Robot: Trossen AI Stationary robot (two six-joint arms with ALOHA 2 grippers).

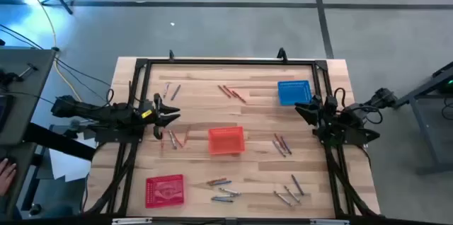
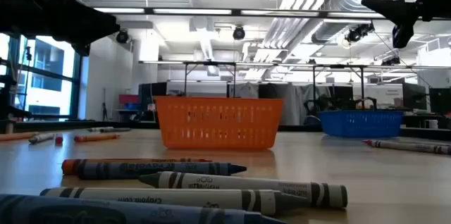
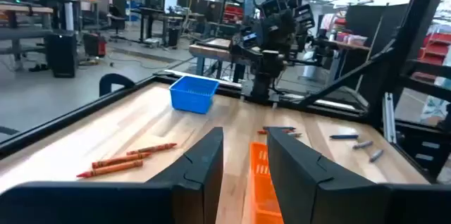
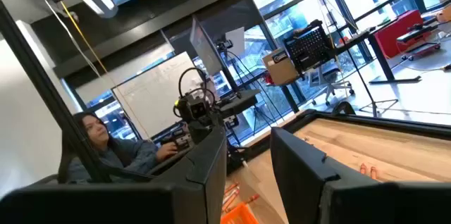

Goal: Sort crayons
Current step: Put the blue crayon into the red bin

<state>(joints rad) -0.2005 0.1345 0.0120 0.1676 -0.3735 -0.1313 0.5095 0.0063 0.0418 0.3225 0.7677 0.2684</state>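
1. Looking straight down, the high view alone gives the whole layout: crayons (image 1: 229, 91) scattered in small clusters over the wooden table (image 1: 198, 73), an orange-red basket (image 1: 226, 141) near the middle, a blue basket (image 1: 294, 92) toward the far right, and a second red basket (image 1: 164, 189) at the near left edge.
2. Both arms hang above the table. The left gripper (image 1: 174, 114) sits over the left side, the right gripper (image 1: 300, 107) just beside the blue basket.
3. Each wrist view shows what the overhead cannot: the left gripper's fingers (image 3: 204, 157) and the right gripper's fingers (image 4: 211, 157) stand parted with nothing between them.
4. Only the right wrist view catches the face of a seated person (image 4: 106, 150) at a desk beyond the table.
5. Crayon labels are readable only in the low view, where the nearest crayons are cut off at the frame's lower edge.
6. From overhead, individual crayon colours are hard to tell.
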